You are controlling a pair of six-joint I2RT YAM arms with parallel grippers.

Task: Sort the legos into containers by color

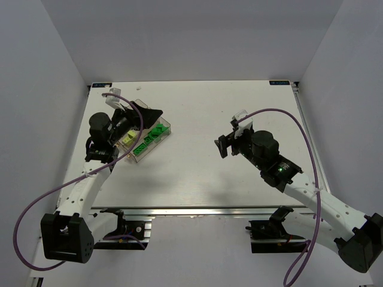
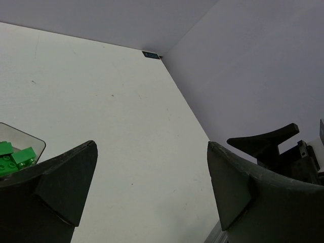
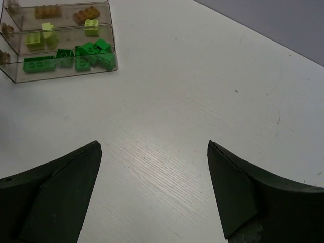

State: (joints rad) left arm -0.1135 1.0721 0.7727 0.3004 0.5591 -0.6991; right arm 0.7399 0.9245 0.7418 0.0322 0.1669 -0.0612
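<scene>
The clear tray (image 1: 167, 127) lies at the left of the table and holds all the bricks I can see. In the right wrist view the tray (image 3: 114, 61) has three long compartments: orange bricks (image 3: 46, 11) in the far one, lime-yellow bricks (image 3: 40, 36) in the middle, dark green bricks (image 3: 66, 58) in the near one. The green bricks (image 1: 152, 136) and the lime bricks (image 1: 128, 140) also show from above. My left gripper (image 1: 146, 118) hovers over the tray's far end, open and empty (image 2: 151, 152). My right gripper (image 1: 222, 145) is open and empty (image 3: 154, 147) above bare table, right of centre.
White walls close the table at the back and sides. A metal rail (image 1: 197, 210) runs along the near edge. In the left wrist view one tray corner with green bricks (image 2: 12, 156) shows at lower left, and a dark part of the right arm (image 2: 266, 140) at far right.
</scene>
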